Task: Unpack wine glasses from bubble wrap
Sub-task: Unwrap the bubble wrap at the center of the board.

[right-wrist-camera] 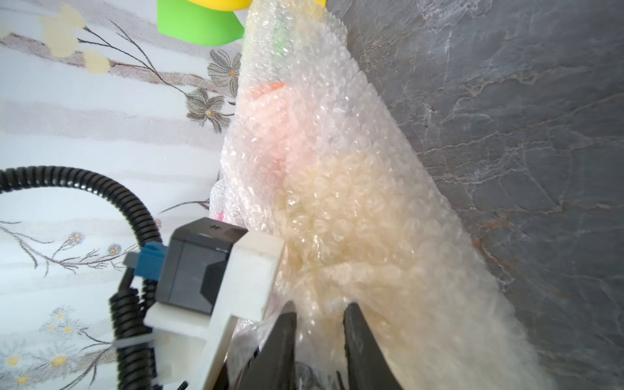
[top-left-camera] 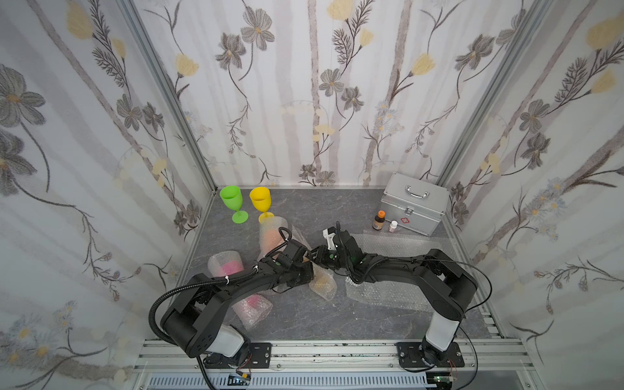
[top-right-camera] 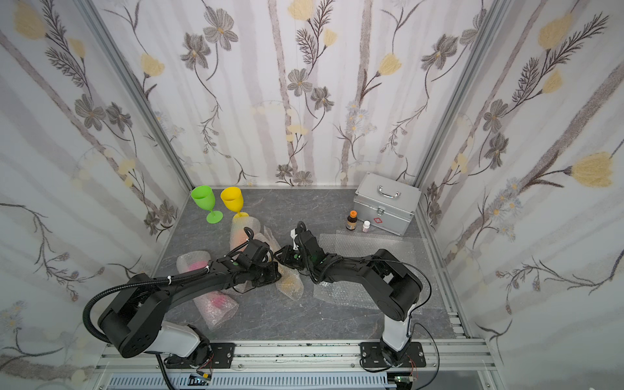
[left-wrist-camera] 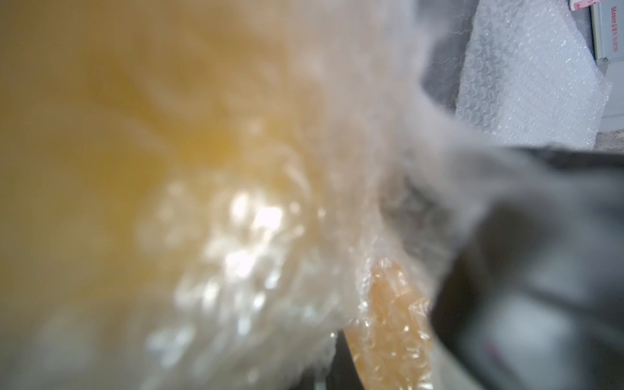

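The lime green wine glass and the yellow one stand upright and bare at the back left. An amber wine glass lies mid-table inside a bubble wrap tube. Both grippers meet at that tube's middle. My left gripper is buried in the wrap; in the left wrist view blurred wrap and amber plastic hide its jaws. My right gripper is shut on a bunched fold of the same wrap. An orange glass and a pink glass lie wrapped to the left.
Flat bubble wrap sheets lie on the right half of the grey table, under my right arm. A silver case stands at the back right with a brown bottle and a small white bottle before it. Walls enclose three sides.
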